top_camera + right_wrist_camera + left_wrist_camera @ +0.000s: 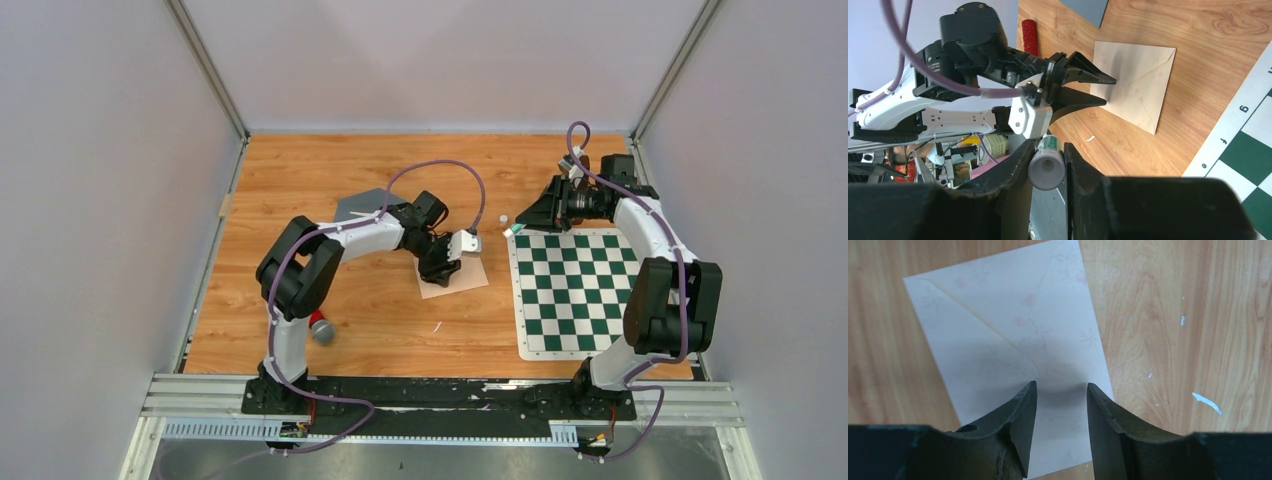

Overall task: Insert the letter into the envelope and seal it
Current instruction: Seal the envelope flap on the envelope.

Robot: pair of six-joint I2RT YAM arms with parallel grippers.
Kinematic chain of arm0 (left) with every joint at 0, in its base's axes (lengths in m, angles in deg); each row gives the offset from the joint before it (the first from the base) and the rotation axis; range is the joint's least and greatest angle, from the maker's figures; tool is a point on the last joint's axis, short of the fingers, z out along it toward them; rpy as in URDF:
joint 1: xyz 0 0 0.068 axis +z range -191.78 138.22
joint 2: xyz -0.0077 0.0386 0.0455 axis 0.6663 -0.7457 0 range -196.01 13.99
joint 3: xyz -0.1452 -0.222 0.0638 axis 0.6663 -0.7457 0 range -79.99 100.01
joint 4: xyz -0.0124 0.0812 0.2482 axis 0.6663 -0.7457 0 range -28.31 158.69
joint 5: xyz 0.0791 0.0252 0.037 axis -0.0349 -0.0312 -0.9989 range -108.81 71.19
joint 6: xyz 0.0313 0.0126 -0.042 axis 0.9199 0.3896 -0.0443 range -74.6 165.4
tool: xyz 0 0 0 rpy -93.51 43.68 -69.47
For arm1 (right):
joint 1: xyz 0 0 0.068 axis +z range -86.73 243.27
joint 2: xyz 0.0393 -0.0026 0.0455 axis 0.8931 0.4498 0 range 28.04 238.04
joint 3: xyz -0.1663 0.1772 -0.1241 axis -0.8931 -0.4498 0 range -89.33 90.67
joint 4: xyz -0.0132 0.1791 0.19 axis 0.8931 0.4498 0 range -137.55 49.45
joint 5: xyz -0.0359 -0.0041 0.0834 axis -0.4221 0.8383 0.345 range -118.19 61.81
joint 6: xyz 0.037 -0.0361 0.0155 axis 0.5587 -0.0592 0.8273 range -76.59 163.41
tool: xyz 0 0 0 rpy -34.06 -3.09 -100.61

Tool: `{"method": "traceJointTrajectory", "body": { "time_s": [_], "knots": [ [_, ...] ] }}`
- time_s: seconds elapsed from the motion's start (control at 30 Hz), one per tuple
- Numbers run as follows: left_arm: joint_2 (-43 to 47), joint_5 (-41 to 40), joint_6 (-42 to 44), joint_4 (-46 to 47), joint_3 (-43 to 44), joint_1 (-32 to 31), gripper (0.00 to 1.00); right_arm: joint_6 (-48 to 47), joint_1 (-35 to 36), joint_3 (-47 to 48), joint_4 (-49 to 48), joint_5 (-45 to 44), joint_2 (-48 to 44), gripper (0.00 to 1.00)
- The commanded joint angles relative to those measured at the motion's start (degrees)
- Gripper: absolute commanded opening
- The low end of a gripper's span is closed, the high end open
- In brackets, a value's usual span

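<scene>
1. Near the middle of the counter (300, 170), a little toward its right edge, the pale envelope (1013, 340) lies flat on the wood. It sits just beside the left border of the chessboard mat (575, 290) without touching it.
2. The envelope shows its seamed back, and the flap appears folded down against the body. Whether the letter is inside cannot be told.
3. The left claw (1059, 390) is over the envelope's edge, released, with a clear gap between its two dark fingers (1023, 410) and nothing between them. The tips are at the paper or just above it. Contact cannot be confirmed.
4. In the right wrist view, the left arm reaches in from the left, and its spread fingers point at the envelope's short side.
5. The right claw (1048, 147) is clenched on a glue stick (1046, 170), a small cylinder with a green label and a pale round end. One finger is on each side of it.
6. From above, the right claw is held near the mat's far left corner, well apart from the envelope.
7. A grey sheet (365, 205) lies toward the far edge, behind the left arm.
8. A red and grey object (320, 328) rests near the near edge, beside the left arm's base.
</scene>
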Motion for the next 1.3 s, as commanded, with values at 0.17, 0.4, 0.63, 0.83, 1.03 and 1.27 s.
{"method": "traceJointTrajectory", "body": {
  "time_s": [0.17,0.4,0.63,0.83,1.03,1.27],
  "knots": [
    [-3.4,5.1,-10.8,-1.0,3.2,0.0,0.53,0.6,-0.3,-0.6,-2.1,1.0,-2.5,0.00],
    [-9.1,15.1,-27.4,0.1,8.5,5.9,0.47,1.0,-0.3,-1.1,-2.5,0.9,-2.6,0.00],
    [-14.0,28.8,-41.5,5.0,11.1,10.3,0.37,1.8,-0.3,-1.7,-3.2,0.9,-2.4,0.00],
    [-17.6,32.8,-49.3,8.6,12.5,11.6,0.30,2.1,-0.3,-1.6,-3.5,0.8,-2.3,0.00],
    [-20.0,37.3,-57.2,13.8,13.6,12.4,0.22,2.2,-0.3,-2.3,-3.7,0.6,-2.5,0.00],
    [-21.2,38.6,-60.7,16.3,14.3,12.4,0.17,2.5,-0.3,-2.3,-4.1,0.7,-1.9,0.00]
  ]
}}
